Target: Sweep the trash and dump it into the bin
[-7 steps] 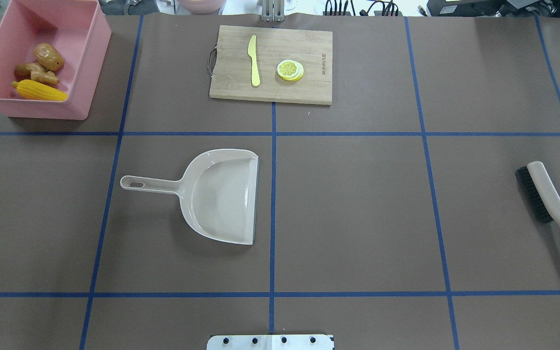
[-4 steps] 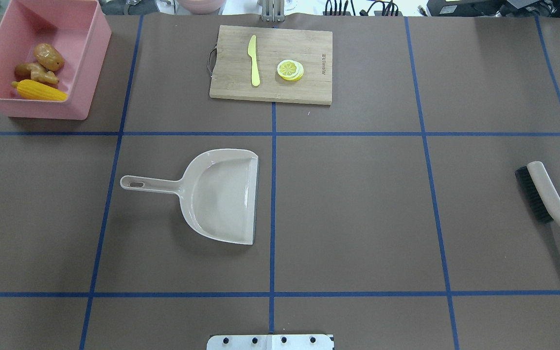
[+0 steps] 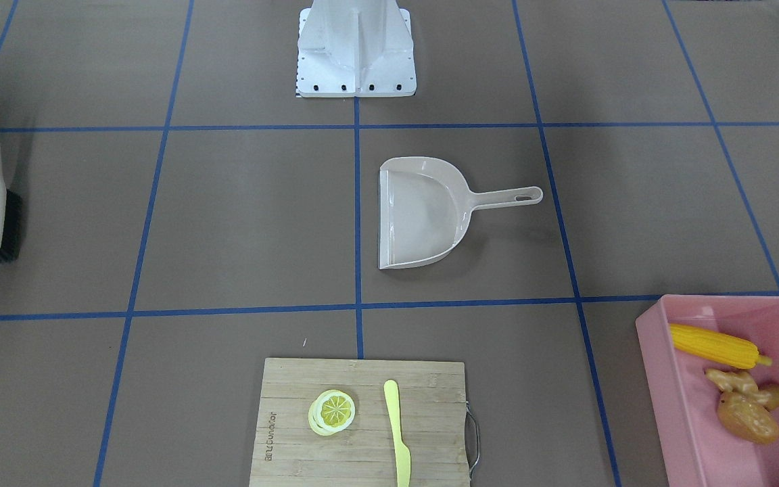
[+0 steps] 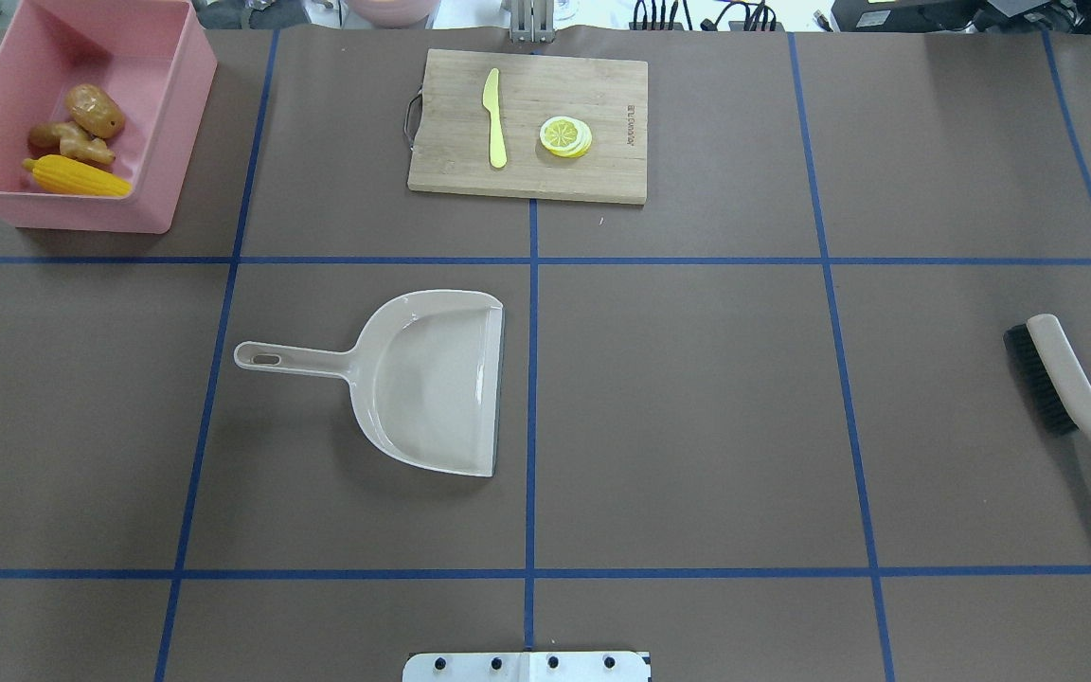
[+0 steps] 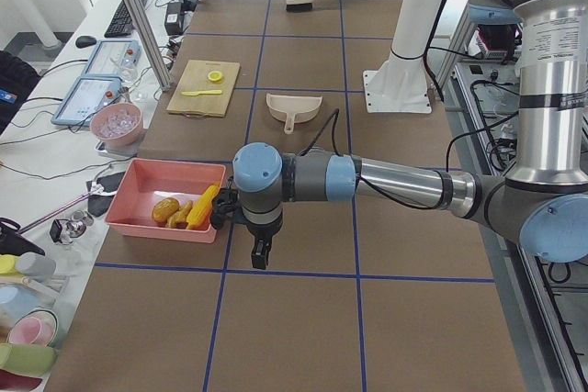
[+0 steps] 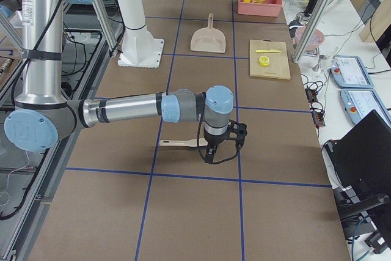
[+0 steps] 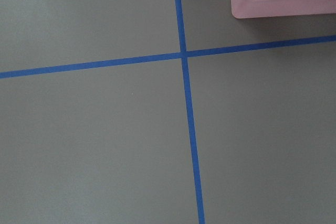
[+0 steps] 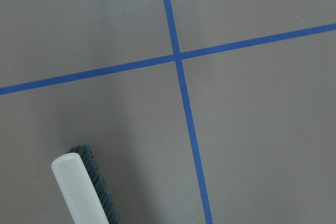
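The trash lies inside the pink bin [image 4: 62,213] at the far left corner: a yellow corn cob [image 4: 77,177], a tan ginger root [image 4: 72,142] and a brown potato [image 4: 96,111]. The front view shows the bin [image 3: 663,379] at lower right. My left gripper [image 5: 258,252] hangs over the table beside the bin, seen only in the left side view, so I cannot tell its state. My right gripper [image 6: 211,153] hovers by the brush handle [image 6: 180,143], seen only in the right side view; I cannot tell its state either. The wrist views show no fingers.
An empty beige dustpan [image 4: 432,379] lies left of centre, handle pointing left. The brush [image 4: 1066,379] lies at the right edge. A wooden cutting board [image 4: 593,95] at the far middle carries a yellow knife [image 4: 494,118] and lemon slices [image 4: 565,135].
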